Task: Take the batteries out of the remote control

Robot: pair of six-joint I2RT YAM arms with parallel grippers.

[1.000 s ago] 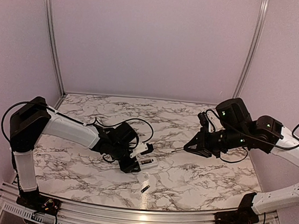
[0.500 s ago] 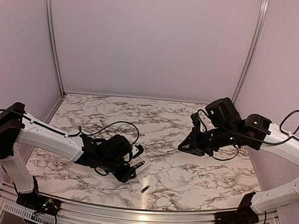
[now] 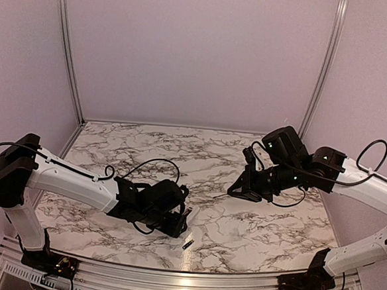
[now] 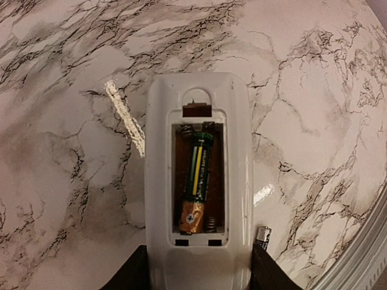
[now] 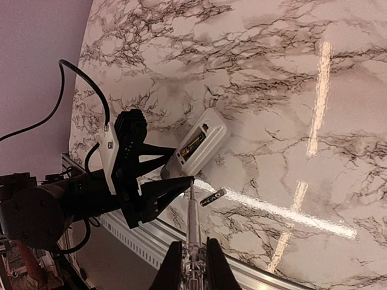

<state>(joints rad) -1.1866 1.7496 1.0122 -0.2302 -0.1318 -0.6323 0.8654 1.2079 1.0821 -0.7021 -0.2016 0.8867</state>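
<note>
1. Well, the left pincer was clenched on the near end of the remote control, with one finger against each long side.
2. The remote control faced back-up, low over the marble counter. Whether it touched the counter, I could not tell.
3. A green and orange seated battery lay lengthwise in the dark recess, and a coil spring showed beside its orange end.
4. The loose battery lay on the counter just beside the remote control's right edge, near the pincer's finger.
5. The right pincer was clenched on a thin pale stick. It was raised well apart from the remote control, and the stick's tip pointed toward it.
</note>
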